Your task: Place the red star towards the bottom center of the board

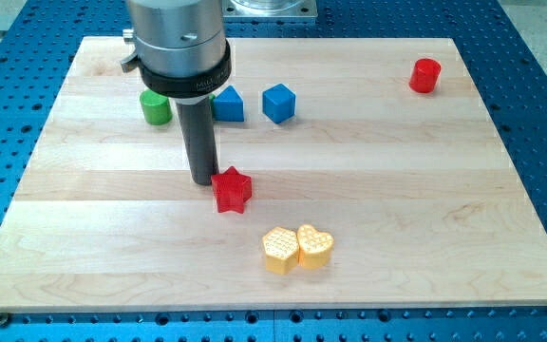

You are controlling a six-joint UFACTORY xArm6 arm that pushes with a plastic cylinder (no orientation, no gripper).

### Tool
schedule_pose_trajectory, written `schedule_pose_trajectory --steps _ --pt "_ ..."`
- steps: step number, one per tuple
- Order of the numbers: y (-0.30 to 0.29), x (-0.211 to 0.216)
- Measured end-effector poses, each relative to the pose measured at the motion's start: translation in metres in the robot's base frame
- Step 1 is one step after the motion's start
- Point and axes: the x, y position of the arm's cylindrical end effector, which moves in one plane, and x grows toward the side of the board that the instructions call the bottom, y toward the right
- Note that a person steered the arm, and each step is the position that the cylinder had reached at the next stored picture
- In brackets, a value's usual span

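Note:
The red star (232,190) lies on the wooden board (397,190), a little left of the middle. My tip (203,180) stands just to the star's upper left, touching or almost touching it. The rod rises from there to the arm's grey flange at the view's top.
A green cylinder (156,107) sits at the upper left, partly behind the arm. Two blue blocks (228,104) (279,103) lie right of it. A red cylinder (425,75) is at the upper right. A yellow hexagon-like block (279,251) and a yellow heart (315,246) touch below the star.

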Motion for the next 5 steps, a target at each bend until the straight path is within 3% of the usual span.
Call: schedule_pose_trajectory --steps 1,2,3,4,5 --pt "0.001 0.047" --pt "0.008 -0.006" --pt "0.051 0.009" --pt "0.043 0.02" --pt "0.008 0.069"
